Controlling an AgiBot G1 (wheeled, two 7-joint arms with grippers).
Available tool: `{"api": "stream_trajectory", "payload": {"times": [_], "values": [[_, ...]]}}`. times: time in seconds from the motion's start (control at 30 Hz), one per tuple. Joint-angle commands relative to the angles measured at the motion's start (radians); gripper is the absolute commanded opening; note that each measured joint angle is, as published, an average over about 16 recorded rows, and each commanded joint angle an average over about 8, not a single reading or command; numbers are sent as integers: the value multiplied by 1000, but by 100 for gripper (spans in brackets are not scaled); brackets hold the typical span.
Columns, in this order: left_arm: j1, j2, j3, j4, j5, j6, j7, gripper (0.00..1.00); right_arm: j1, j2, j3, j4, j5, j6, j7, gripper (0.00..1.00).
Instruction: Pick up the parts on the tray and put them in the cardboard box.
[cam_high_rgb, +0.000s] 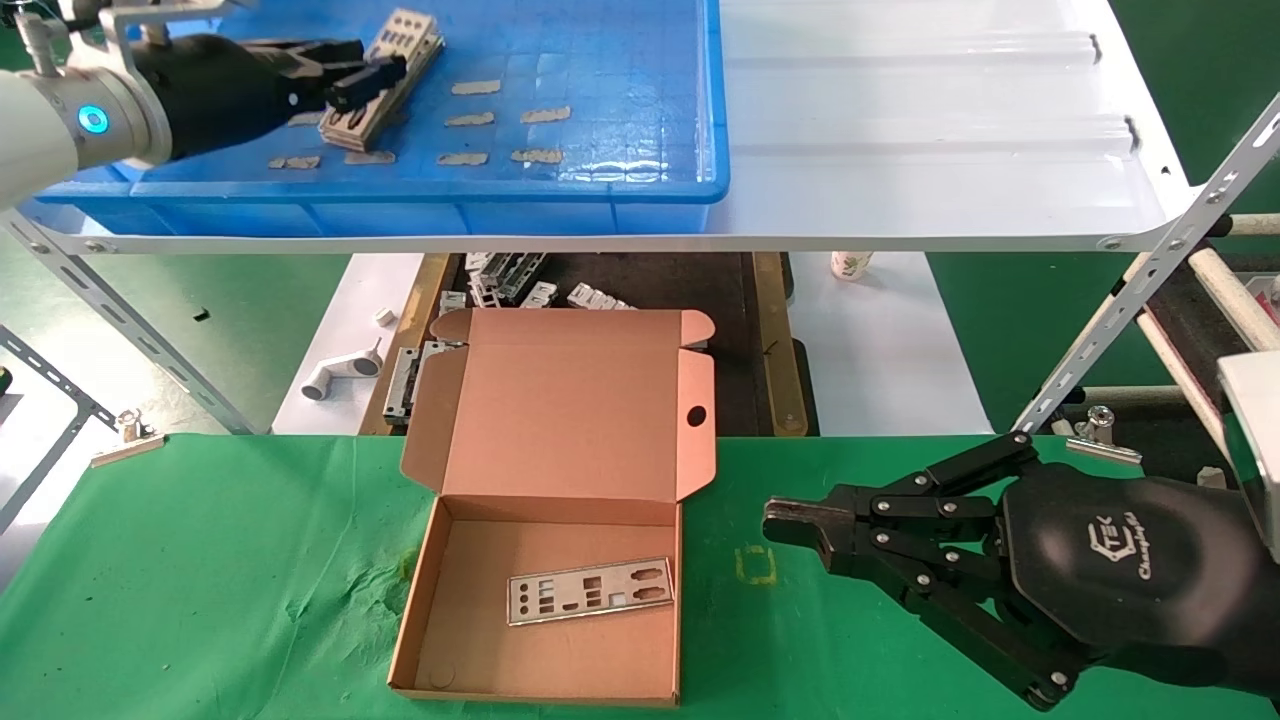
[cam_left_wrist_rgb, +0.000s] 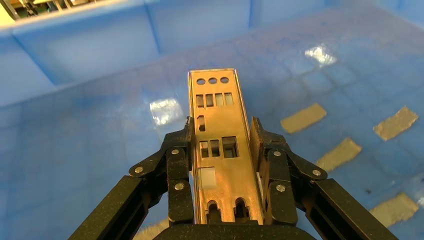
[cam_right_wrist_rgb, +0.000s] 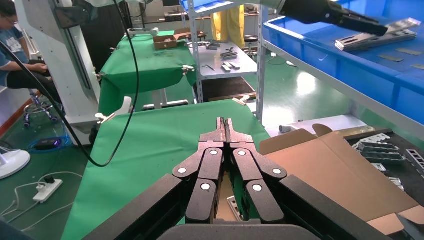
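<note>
The long silver punched metal plates (cam_high_rgb: 385, 75) lie stacked in the bright-blue plastic tray (cam_high_rgb: 640, 150) on the white shelf, their long axis running straight out between the left gripper's (cam_left_wrist_rgb: 220, 145) jaws, which bracket the top plate's long edges, contact uncertain. One plate (cam_high_rgb: 590, 590) already lies in the brown cardboard box (cam_high_rgb: 545, 640) below; the right gripper (cam_high_rgb: 790, 525), jaws closed and empty, idles over the green surface (cam_high_rgb: 200, 580)
</note>
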Motion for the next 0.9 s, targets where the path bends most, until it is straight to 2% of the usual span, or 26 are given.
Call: {"api": "stream_trajectory", "payload": {"times": [0.03, 0.17, 0.3, 0.77, 0.9], "values": [[-3, -1, -3, -3, -4, 1, 3, 0, 0, 0, 0, 0, 0, 0, 0, 0], [-16, -14, -10, -19, -14, 54, 18, 0, 0, 0, 0, 0, 0, 0, 0, 0], [-34, -37, -12, -41, -19, 155, 43, 0, 0, 0, 0, 0, 0, 0, 0, 0], [-57, -137, 12, -165, -19, 718, 207, 0, 0, 0, 0, 0, 0, 0, 0, 0], [-16, -156, 51, -258, -28, 805, 266, 0, 0, 0, 0, 0, 0, 0, 0, 0]]}}
